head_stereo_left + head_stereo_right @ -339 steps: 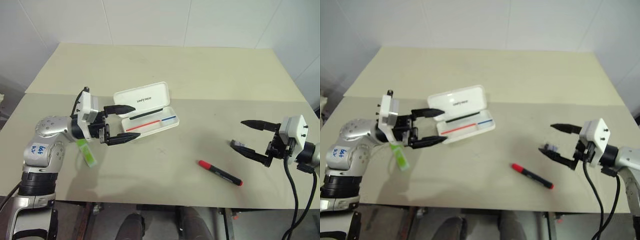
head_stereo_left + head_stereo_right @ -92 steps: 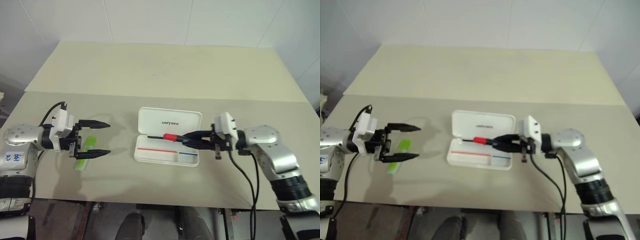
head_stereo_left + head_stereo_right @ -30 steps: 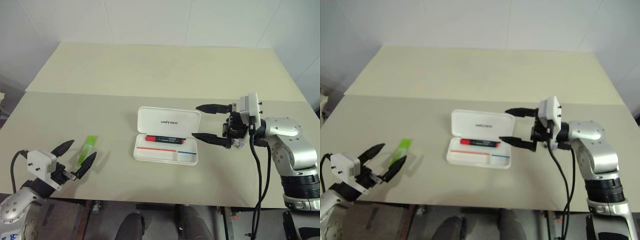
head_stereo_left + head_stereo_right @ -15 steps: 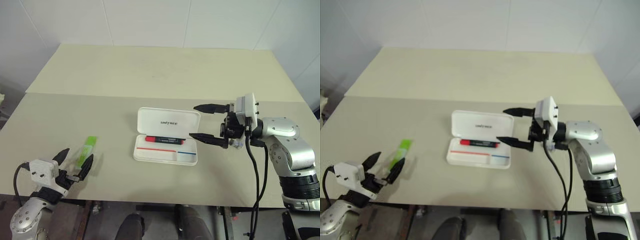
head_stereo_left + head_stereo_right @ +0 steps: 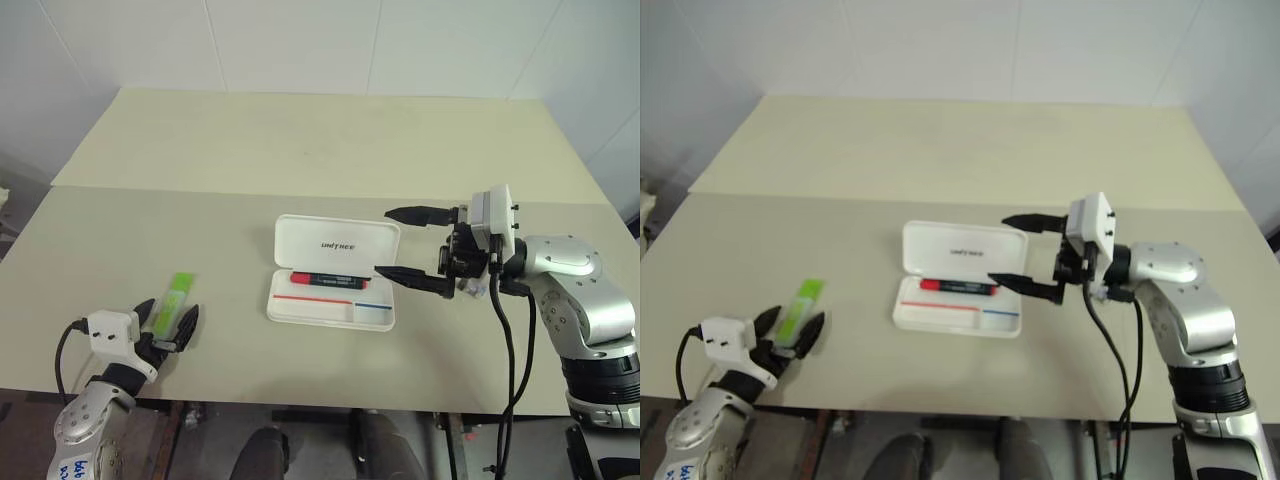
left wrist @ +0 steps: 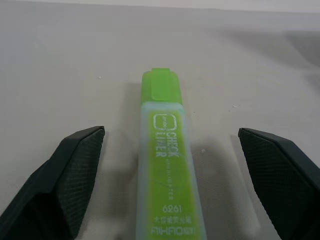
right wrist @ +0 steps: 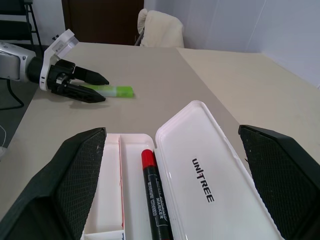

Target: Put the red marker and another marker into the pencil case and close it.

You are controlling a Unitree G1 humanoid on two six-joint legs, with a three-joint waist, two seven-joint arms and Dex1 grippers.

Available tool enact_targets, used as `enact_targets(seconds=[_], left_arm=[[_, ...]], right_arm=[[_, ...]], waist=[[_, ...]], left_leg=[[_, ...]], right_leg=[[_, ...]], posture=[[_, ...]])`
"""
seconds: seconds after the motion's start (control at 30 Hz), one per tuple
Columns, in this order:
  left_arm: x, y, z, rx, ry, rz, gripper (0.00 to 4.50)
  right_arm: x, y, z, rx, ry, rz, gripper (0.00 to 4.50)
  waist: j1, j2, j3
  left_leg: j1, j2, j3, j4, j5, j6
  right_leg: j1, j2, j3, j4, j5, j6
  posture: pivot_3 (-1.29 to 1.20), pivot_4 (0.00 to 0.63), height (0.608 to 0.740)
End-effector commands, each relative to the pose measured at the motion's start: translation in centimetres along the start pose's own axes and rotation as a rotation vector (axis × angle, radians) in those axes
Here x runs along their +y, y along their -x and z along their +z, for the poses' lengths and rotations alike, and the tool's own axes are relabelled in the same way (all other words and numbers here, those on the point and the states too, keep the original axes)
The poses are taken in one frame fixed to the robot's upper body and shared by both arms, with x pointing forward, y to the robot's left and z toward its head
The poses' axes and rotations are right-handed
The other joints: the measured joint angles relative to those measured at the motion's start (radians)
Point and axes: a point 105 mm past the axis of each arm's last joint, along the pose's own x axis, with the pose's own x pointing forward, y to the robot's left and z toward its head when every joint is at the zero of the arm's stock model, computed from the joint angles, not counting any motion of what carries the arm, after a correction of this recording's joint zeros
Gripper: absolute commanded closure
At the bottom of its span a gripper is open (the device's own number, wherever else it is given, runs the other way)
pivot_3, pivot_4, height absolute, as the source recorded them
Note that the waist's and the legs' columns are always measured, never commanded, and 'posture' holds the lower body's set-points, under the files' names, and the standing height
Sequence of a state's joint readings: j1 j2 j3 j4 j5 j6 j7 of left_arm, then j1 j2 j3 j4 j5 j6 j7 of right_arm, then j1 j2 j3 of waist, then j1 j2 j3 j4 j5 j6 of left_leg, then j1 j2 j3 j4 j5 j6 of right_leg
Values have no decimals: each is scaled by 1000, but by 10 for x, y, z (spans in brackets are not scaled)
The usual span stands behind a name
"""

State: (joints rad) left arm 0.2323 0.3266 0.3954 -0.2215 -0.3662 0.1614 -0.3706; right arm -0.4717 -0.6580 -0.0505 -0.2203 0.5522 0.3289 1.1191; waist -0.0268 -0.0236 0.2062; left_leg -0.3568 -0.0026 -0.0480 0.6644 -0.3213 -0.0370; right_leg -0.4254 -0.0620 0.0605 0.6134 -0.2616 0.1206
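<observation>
The white pencil case (image 5: 337, 244) lies open mid-table, lid back, and the red marker (image 5: 330, 279) lies in its tray. The green highlighter (image 5: 175, 298), the other marker, lies flat on the table to the left. My left gripper (image 5: 169, 318) is open at the highlighter's near end. In the left wrist view the highlighter (image 6: 167, 175) runs between the two fingers with a gap on each side. My right gripper (image 5: 385, 242) hangs open and empty just right of the case, pointing left over its edge.
A small grey piece (image 5: 476, 288) lies on the table under my right wrist. The table's front edge (image 5: 300, 401) runs just behind my left gripper. The table's far half (image 5: 330, 130) is bare, with a white wall beyond it.
My left gripper has sunk and slid forward to the highlighter's near end, its fingers a little closer together. The right arm and the case have not moved.
</observation>
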Motion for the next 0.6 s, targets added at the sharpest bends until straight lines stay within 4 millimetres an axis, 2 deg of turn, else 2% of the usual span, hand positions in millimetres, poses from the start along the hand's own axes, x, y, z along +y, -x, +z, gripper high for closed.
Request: enact_targets(seconds=[0.03, 0.23, 0.27, 0.47, 0.6], left_arm=[[5, 2, -7, 48, -27, 33, 1232], [1, 2, -12, 74, -46, 25, 3327], [1, 3, -14, 86, -52, 26, 3465], [0, -1, -8, 55, -46, 36, 3459], [-6, -12, 21, -55, -6, 10, 3459]], right_arm=[[0, 6, 14, -23, 50, -21, 0], [0, 7, 14, -26, 53, -26, 0], [0, 7, 14, -26, 54, -26, 0], [-1, 7, 13, -23, 56, -26, 0], [-3, 9, 11, -18, 53, -29, 0]], waist=[[0, 0, 0], [0, 1, 0], [0, 1, 0], [0, 1, -1], [3, 1, 0]], left_leg=[[0, 0, 0, 0, 0, 0], [2, 0, 0, 0, 0, 0], [2, 0, 0, 0, 0, 0], [3, 0, 0, 0, 0, 0], [3, 0, 0, 0, 0, 0]], right_leg=[[0, 0, 0, 0, 0, 0], [2, 0, 0, 0, 0, 0], [2, 0, 0, 0, 0, 0], [3, 0, 0, 0, 0, 0], [3, 0, 0, 0, 0, -1]], posture=[[0, 150, 740], [0, 150, 740], [0, 150, 740], [0, 150, 740], [0, 150, 740]])
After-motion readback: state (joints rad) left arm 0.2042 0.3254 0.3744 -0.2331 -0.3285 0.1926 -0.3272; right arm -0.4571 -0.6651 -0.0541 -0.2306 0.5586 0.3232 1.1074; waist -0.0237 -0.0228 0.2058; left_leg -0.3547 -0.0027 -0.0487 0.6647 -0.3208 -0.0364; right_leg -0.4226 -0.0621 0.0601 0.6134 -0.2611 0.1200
